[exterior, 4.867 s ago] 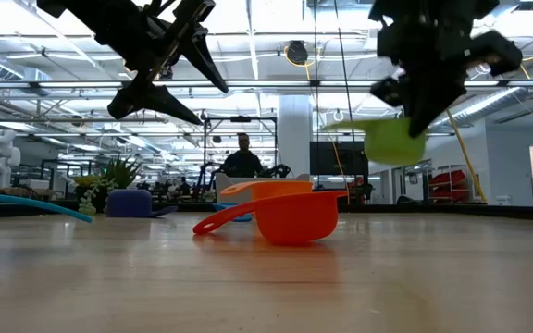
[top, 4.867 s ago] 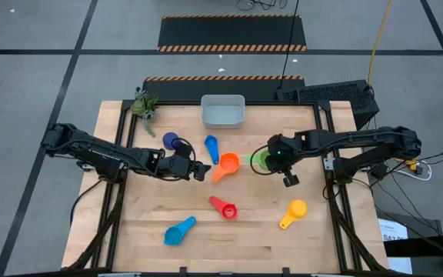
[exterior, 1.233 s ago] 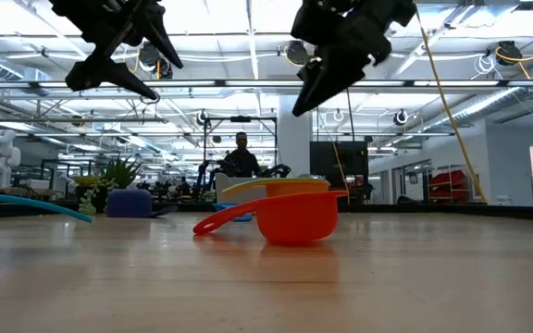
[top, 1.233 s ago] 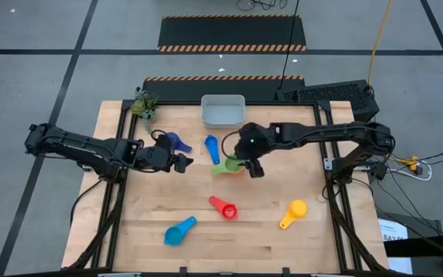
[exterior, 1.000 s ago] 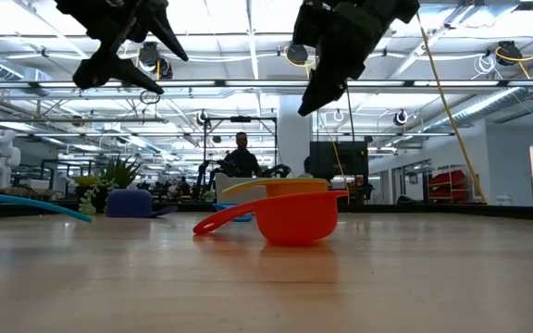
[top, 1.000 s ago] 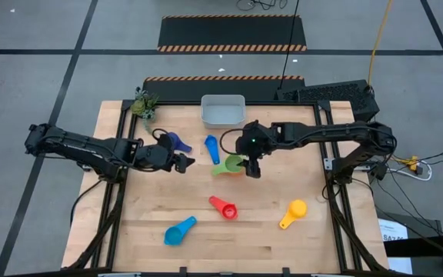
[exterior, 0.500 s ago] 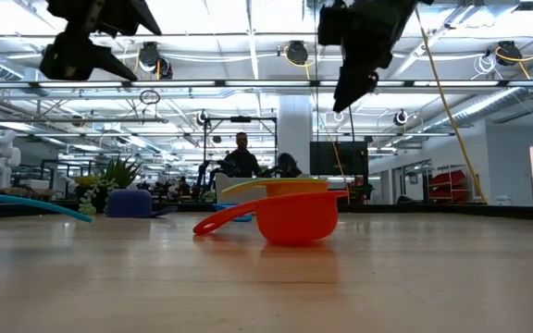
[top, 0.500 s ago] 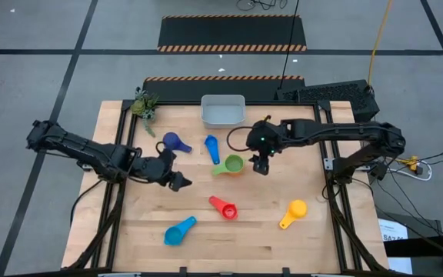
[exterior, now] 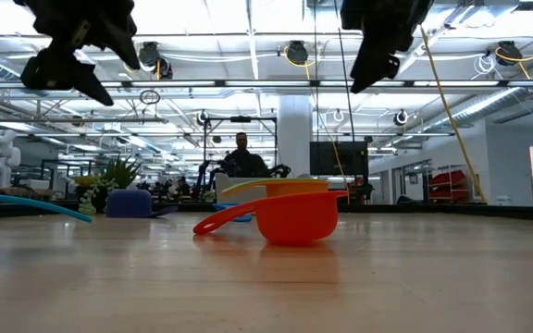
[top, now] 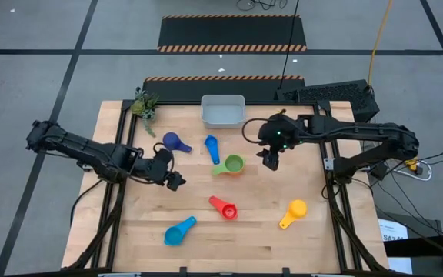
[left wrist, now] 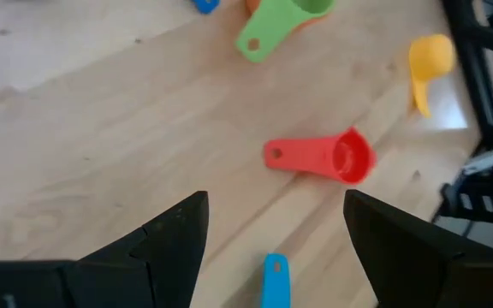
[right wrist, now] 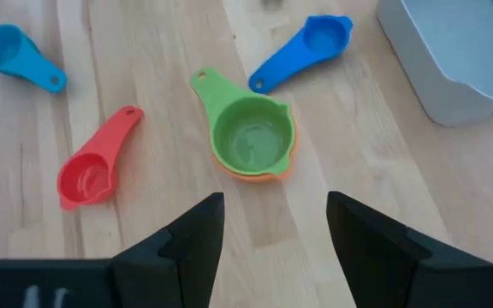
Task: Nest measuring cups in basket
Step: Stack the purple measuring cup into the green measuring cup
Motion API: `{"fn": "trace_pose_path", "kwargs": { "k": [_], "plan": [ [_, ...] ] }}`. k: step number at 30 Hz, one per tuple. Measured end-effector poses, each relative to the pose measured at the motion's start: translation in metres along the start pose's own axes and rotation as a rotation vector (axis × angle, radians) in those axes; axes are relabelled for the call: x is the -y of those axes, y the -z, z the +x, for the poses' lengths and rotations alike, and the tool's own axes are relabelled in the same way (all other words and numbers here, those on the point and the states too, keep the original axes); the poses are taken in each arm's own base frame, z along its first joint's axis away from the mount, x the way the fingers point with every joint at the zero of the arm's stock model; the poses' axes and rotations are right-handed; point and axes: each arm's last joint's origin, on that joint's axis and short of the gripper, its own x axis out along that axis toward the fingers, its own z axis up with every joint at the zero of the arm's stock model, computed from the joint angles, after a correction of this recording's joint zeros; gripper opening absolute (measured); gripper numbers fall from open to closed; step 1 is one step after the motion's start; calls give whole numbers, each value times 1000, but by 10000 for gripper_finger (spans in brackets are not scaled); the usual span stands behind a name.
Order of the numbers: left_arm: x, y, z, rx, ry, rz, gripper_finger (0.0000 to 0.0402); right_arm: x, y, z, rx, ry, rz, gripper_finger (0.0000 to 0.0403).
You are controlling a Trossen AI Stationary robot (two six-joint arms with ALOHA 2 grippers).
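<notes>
Green cup (right wrist: 251, 141) sits nested in the orange cup (right wrist: 264, 174) mid-tabletop, near the empty basket (top: 222, 111). Right hand (top: 271, 159) hovers just beside the pair, fingers apart, holding nothing; left hand (top: 171, 180) hangs open and empty above bare table. A good next nesting wants a handle grip, cup level, lowered squarely. Pale wood tabletop (top: 206, 246); behind it, a bright workshop with a person.
</notes>
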Motion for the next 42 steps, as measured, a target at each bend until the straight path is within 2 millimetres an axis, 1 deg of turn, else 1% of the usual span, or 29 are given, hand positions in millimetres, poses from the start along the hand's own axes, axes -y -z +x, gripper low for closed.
{"fn": "trace_pose_path", "kwargs": {
  "k": [5,10,14,17,20,23,28,32,34,38,42],
  "plan": [
    [-3,-8,1,17,-12,43,275,5,16,0,-19,9,12,201],
    [-6,-15,3,79,-55,184,275,7,28,-2,-21,27,74,201],
    [-9,-22,4,132,-109,292,275,8,35,-9,1,25,175,201],
    [-13,-29,7,138,-145,304,275,9,42,-13,14,23,224,201],
    [-16,-35,9,141,-155,268,276,10,48,-17,27,18,210,201],
    [-19,-39,16,72,-157,272,275,12,56,-18,46,13,179,201],
    [-18,-44,26,-62,-186,314,275,16,72,-7,92,2,106,201],
    [-7,-51,28,-140,-187,336,275,17,83,-2,105,-35,119,201],
    [0,-57,27,-174,-210,395,275,17,85,-2,118,-38,135,201],
    [3,-70,26,-222,-301,546,276,18,88,0,164,-43,153,201],
    [-2,-88,29,-186,-344,557,275,20,82,1,262,10,176,201]
  ]
}}
